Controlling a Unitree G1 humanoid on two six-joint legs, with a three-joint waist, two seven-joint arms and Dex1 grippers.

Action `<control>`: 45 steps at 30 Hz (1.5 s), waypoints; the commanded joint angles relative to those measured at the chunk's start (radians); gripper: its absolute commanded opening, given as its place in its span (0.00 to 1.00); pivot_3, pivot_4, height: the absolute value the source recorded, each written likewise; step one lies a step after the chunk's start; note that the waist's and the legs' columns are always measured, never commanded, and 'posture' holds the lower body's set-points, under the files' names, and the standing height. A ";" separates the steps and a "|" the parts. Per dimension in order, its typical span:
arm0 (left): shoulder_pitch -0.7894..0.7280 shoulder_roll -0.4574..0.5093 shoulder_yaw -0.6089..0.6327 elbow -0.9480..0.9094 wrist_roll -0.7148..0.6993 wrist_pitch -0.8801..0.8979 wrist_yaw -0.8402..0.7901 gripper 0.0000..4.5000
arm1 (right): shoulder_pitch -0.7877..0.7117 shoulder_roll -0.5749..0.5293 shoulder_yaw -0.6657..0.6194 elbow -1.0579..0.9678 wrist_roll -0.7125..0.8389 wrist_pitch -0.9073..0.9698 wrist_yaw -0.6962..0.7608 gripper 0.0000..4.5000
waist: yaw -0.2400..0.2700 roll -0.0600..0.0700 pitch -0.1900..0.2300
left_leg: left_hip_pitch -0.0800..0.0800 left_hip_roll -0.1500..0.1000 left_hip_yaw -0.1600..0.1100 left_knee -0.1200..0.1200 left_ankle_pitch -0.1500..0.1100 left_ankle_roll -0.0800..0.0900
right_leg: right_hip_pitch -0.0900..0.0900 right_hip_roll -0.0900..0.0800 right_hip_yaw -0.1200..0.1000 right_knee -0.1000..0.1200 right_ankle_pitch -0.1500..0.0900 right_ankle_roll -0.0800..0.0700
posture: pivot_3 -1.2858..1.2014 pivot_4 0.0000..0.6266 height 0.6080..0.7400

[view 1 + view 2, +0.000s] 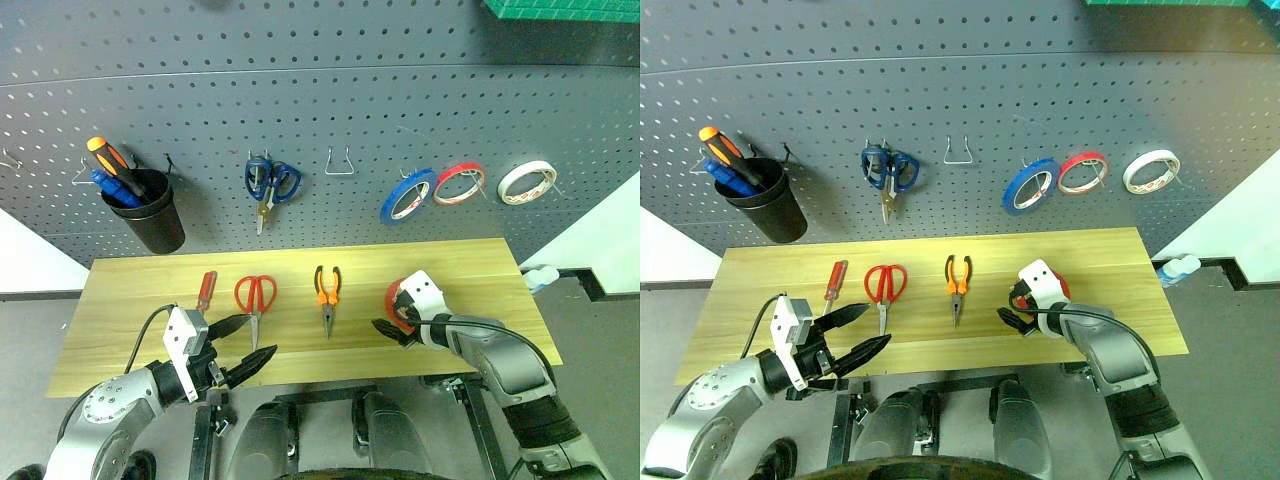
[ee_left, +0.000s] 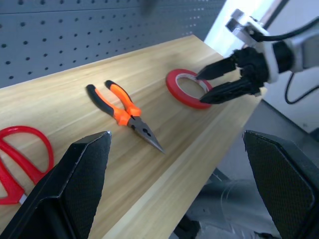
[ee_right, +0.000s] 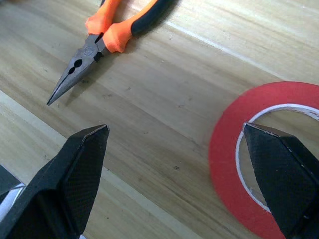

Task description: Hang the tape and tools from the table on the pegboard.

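Red tape point(image 2: 187, 88) lies flat on table point(image 1: 480, 262), right end, about midway front to back, just right of pliers point(image 1: 326, 292); scissors point(image 1: 254, 298) and screwdriver point(image 1: 205, 291) further left. Nothing of these hung yet on pegboard point(image 1: 330, 90)

Right gripper point(image 2: 213, 84) jaws spread wide, empty, poised over roll's near rim, one finger toward open centre. Left gripper point(image 1: 245, 345) also wide open, empty, at table front by scissors

Roll likely light, stiff, smooth-sided; lies flat, so outer grip awkward. Best pinch ring wall, one finger inside the hole, one outside. Could slide on wood
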 commanded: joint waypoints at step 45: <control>0.003 0.033 0.028 -0.136 0.002 -0.059 -0.027 0.99 | -0.046 0.017 0.029 0.201 -0.094 -0.053 -0.067 0.96 | -0.001 0.002 0.015 | -0.001 -0.001 0.000 0.001 0.000 0.000 | -0.001 0.001 -0.001 0.001 0.001 0.001 | 0.51 0.30 1.00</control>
